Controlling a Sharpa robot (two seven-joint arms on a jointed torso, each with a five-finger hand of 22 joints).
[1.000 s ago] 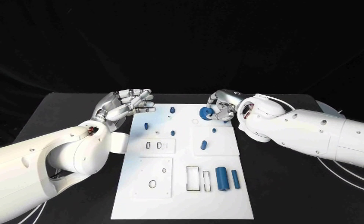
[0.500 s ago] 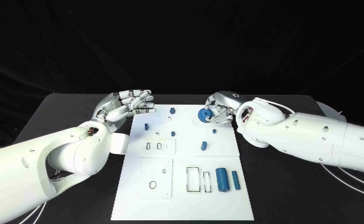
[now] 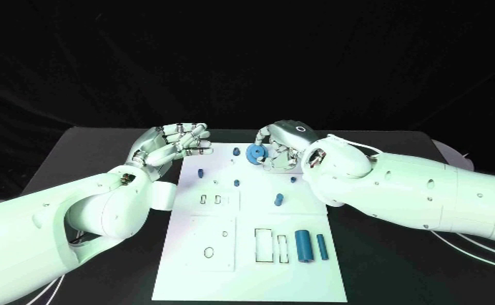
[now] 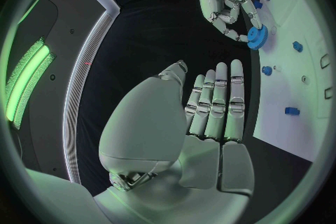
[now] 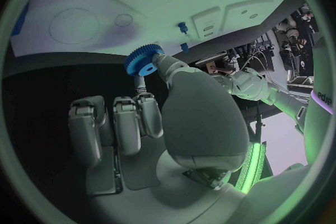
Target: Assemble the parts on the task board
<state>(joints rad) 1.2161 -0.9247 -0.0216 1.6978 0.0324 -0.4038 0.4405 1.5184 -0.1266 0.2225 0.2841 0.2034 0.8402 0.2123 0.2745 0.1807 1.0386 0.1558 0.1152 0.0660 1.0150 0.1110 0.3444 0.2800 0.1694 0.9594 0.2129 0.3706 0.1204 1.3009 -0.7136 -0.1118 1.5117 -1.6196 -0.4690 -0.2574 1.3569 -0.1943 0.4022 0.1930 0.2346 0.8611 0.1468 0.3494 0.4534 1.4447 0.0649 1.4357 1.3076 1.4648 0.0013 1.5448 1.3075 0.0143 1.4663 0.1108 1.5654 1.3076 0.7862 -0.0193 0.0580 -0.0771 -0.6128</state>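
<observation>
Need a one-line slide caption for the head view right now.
Right hand holds a blue gear above the far end of the white board; left hand waits open beside it.

Far end of task board point(image 3: 196, 262) crowded: right hand point(image 3: 280, 144) sits over it holding a blue gear point(image 3: 257, 152) above the board, its white arm crossing the board's right edge and blocking approach from that side. Left hand point(image 3: 170, 144) hovers at the board's far-left corner, fingers apart, holding nothing; narrow gap between the two hands. Small blue pegs point(image 3: 237, 182) stand in mid-board, low obstacles. Near right, a large blue cylinder point(image 3: 303, 244) and a slimmer one point(image 3: 322, 245) lie side by side. Near-left board and black surface point(image 3: 93, 155) beyond the left hand are free to pass.
</observation>
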